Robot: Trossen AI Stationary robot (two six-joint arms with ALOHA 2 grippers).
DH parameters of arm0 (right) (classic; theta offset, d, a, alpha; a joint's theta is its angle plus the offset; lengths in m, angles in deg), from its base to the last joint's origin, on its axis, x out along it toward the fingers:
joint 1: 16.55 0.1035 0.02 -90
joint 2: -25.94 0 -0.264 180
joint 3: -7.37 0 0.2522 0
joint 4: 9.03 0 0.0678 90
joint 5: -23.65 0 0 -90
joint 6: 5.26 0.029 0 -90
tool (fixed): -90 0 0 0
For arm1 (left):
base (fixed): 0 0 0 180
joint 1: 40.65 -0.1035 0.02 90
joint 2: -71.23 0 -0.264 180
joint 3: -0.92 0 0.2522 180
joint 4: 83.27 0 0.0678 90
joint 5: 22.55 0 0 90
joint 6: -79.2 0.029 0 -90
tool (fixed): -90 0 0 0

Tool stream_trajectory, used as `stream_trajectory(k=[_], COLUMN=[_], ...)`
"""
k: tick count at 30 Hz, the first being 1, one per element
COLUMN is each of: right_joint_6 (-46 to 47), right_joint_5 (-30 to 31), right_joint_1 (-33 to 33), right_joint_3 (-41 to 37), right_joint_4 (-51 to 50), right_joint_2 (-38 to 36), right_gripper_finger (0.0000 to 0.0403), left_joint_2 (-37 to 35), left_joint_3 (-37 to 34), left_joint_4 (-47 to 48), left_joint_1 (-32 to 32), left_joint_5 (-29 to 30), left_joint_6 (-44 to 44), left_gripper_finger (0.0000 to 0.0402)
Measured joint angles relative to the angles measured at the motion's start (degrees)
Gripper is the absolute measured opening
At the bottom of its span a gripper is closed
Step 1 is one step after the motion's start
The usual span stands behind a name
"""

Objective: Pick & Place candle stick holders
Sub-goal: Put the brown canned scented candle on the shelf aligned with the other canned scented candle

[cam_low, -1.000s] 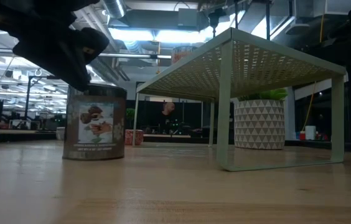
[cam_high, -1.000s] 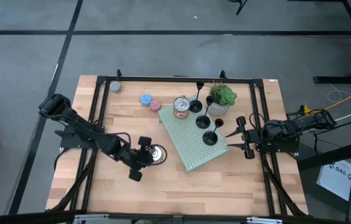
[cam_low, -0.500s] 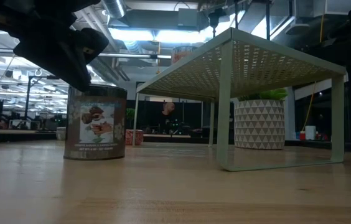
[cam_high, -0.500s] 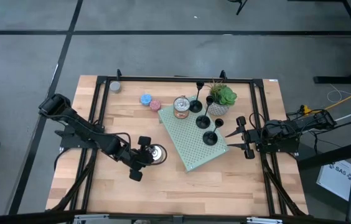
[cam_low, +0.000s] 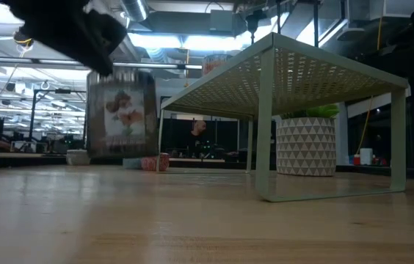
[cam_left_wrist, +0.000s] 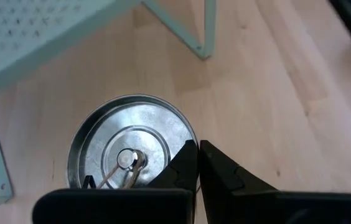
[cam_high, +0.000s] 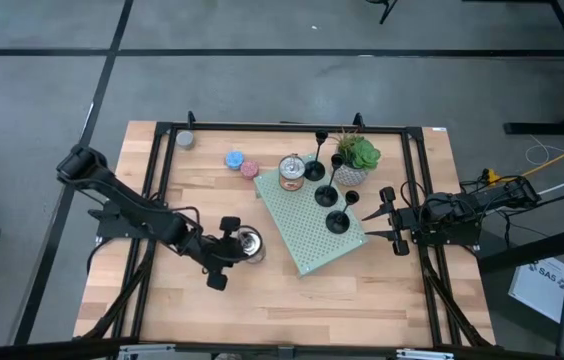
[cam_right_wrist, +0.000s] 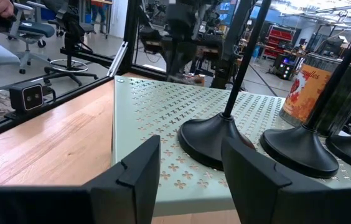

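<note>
There are three black candle stick holders: one (cam_high: 314,166), two (cam_high: 326,192) and three (cam_high: 337,218), all on the green shelf (cam_high: 302,240).

There are two shiny tins. One tin (cam_high: 291,172) stands on the shelf near its far corner. The other tin (cam_high: 250,242) is by the shelf's left edge.

There are two small round candles, a blue one (cam_high: 234,159) and a pink one (cam_high: 250,169), near the far edge of the table (cam_high: 292,300).

There is one potted plant (cam_high: 356,158), and one small grey round thing (cam_high: 185,140) at the table's far left corner.

There are two robot arms, so two grippers: the left gripper (cam_high: 225,254) and the right gripper (cam_high: 381,216).
</note>
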State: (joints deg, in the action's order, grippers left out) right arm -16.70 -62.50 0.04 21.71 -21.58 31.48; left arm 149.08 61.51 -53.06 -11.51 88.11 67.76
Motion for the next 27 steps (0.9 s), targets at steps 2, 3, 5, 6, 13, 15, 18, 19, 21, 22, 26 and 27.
stream_trajectory(k=[2, 3, 5, 6, 13, 15, 18, 19, 21, 22, 26, 27], right_joint_6=[0.0, 0.0, 0.0, 0.0, 0.0, 0.0, 0.0, 0.0, 0.0, 0.0, 0.0, 0.0], right_joint_5=[0.0, 0.0, 0.0, 0.0, 0.0, 0.0, 0.0, 0.0, 0.0, 0.0, 0.0, 0.0], right_joint_1=[0.0, 0.0, 0.0, 0.0, 0.0, 0.0, 0.0, 0.0, 0.0, 0.0, 0.0, 0.0], right_joint_3=[0.0, 0.0, 0.0, 0.0, 0.0, 0.0, 0.0, 0.0, 0.0, 0.0, 0.0, 0.0], right_joint_4=[0.0, 0.0, 0.0, 0.0, 0.0, 0.0, 0.0, 0.0, 0.0, 0.0, 0.0, 0.0], right_joint_2=[0.0, 0.0, 0.0, 0.0, 0.0, 0.0, 0.0, 0.0, 0.0, 0.0, 0.0, 0.0], right_gripper_finger=[0.0171, 0.0171, 0.0171, 0.0171, 0.0171, 0.0171, 0.0171, 0.0172, 0.0172, 0.0172, 0.0172, 0.0172], left_joint_2=[-0.2, -0.1, -0.1, -0.1, -0.1, -0.1, -0.1, -0.1, -0.1, -0.1, -0.1, -0.1], left_joint_3=[1.1, 2.0, 4.3, 5.4, 14.4, 16.4, 19.5, 20.6, 22.6, 23.6, 26.8, 27.3], left_joint_4=[0.8, 1.9, 4.7, 6.0, 15.1, 15.2, 16.2, 16.8, 18.8, 20.0, 21.0, 21.0], left_joint_1=[0.5, 1.0, 1.7, 1.9, 1.4, 0.4, -1.5, -2.2, -3.6, -4.2, -6.3, -7.0], left_joint_5=[0.0, -0.1, -0.7, -1.2, -1.0, -1.0, -1.8, -2.5, -3.2, -3.3, -3.4, -3.6], left_joint_6=[0.0, 0.1, 0.6, 1.1, 3.5, 5.0, 7.5, 8.1, 9.1, 9.7, 12.8, 13.6], left_gripper_finger=[0.0002, 0.0002, 0.0002, 0.0002, 0.0002, 0.0002, 0.0002, 0.0002, 0.0002, 0.0002, 0.0002, 0.0002])
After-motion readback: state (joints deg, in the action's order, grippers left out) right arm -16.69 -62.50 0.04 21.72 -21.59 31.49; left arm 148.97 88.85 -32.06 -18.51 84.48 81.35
